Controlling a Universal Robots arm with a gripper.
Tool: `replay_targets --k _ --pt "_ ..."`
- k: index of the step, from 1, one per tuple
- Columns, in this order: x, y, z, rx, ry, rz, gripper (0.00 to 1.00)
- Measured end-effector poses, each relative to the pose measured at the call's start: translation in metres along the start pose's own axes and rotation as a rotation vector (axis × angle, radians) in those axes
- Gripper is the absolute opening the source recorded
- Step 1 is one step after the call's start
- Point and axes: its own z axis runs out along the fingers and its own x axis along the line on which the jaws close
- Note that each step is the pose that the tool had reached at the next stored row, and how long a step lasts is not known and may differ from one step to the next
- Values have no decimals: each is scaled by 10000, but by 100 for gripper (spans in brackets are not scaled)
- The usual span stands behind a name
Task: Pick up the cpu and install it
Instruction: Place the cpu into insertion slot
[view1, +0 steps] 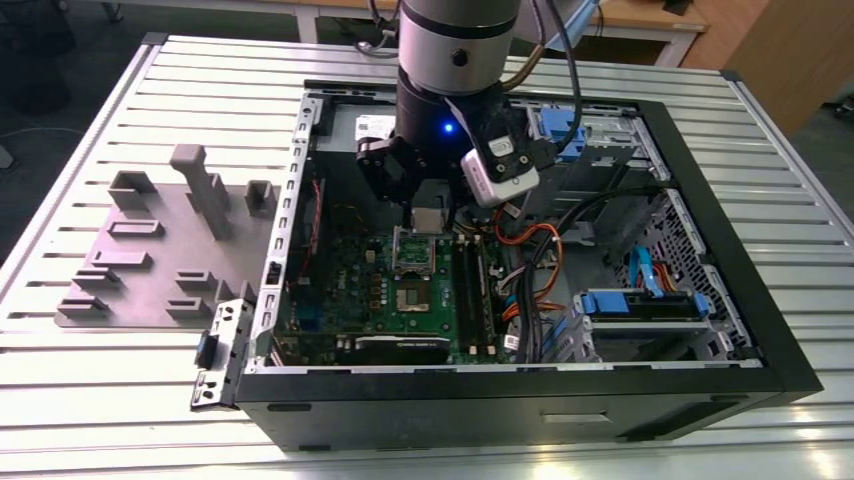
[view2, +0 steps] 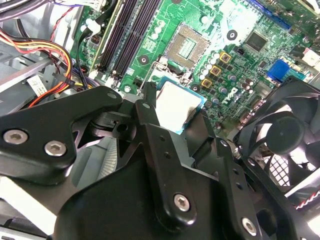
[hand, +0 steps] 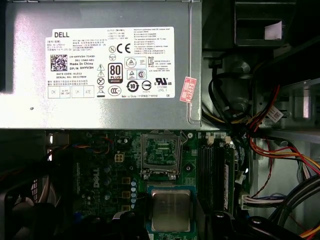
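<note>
Black gripper clamps the small silvery square cpu over the green motherboard; silver socket frame lies unobstructed, black fan close alongside.

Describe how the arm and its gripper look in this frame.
The arm is a silver-grey cylinder ending in a black wrist with a small blue light. A white-and-grey camera box is mounted on its side, and black cables run along it. In the second wrist view the gripper is built of matte black linkage plates pinned with silver socket-head screws.
</note>
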Motion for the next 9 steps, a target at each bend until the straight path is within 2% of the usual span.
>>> replay_targets --k 6,9 --pt "0 0 3 -1 0 0 47" --pt "0 0 28 0 0 0 47"
